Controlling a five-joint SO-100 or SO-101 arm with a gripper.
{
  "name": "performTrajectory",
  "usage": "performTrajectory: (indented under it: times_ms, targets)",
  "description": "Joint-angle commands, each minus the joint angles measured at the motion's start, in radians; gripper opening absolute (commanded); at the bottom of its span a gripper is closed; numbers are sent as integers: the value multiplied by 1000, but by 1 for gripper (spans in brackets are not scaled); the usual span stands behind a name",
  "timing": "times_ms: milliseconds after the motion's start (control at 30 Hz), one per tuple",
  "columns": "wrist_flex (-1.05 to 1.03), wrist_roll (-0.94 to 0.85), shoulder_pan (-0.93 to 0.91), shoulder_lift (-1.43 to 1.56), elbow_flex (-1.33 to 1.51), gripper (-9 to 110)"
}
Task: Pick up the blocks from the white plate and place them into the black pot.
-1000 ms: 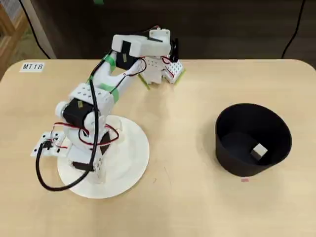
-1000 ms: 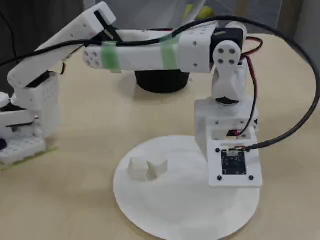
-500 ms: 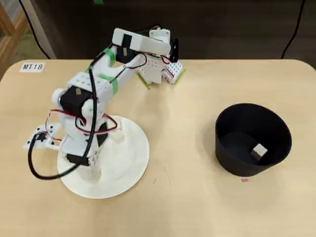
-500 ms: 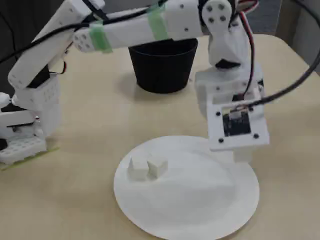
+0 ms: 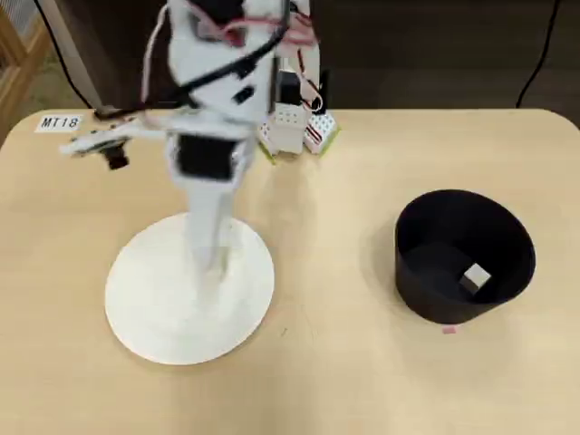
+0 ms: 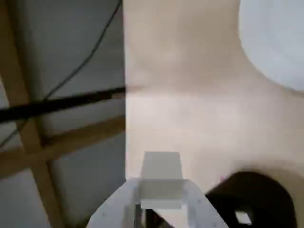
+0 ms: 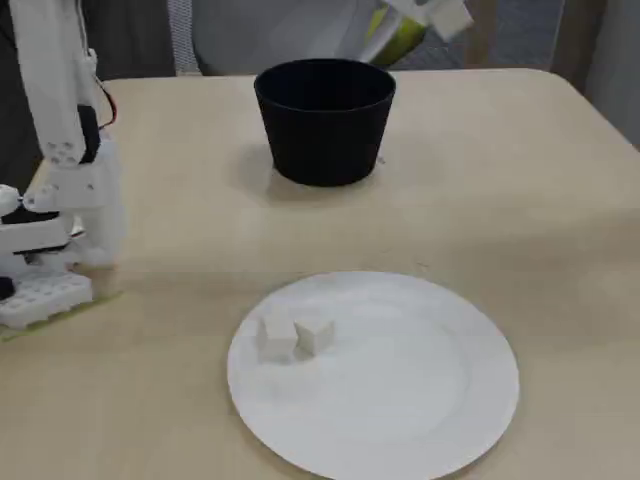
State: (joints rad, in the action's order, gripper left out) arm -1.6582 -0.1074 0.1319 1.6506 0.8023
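Inside the black pot [image 5: 464,256] one block [image 5: 474,277] already lies. High above the table, the gripper [image 6: 160,202] pinches a second block [image 6: 161,179] between its fingers. Two more blocks [image 7: 294,337] wait side by side on the white plate [image 7: 420,400].

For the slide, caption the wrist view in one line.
The hand carries a pale block above the table, the black pot and white plate in view.
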Motion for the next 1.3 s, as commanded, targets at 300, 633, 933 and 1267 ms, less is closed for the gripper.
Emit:
performTrajectory:
  times_ms: [300,633,933,1267]
  targets:
    - [686,94,531,460,973,-2]
    - [969,28,480,264,1127,-2]
    - [948,-25,459,232,1131,27]
    - [881,-20,442,293,1131,20]
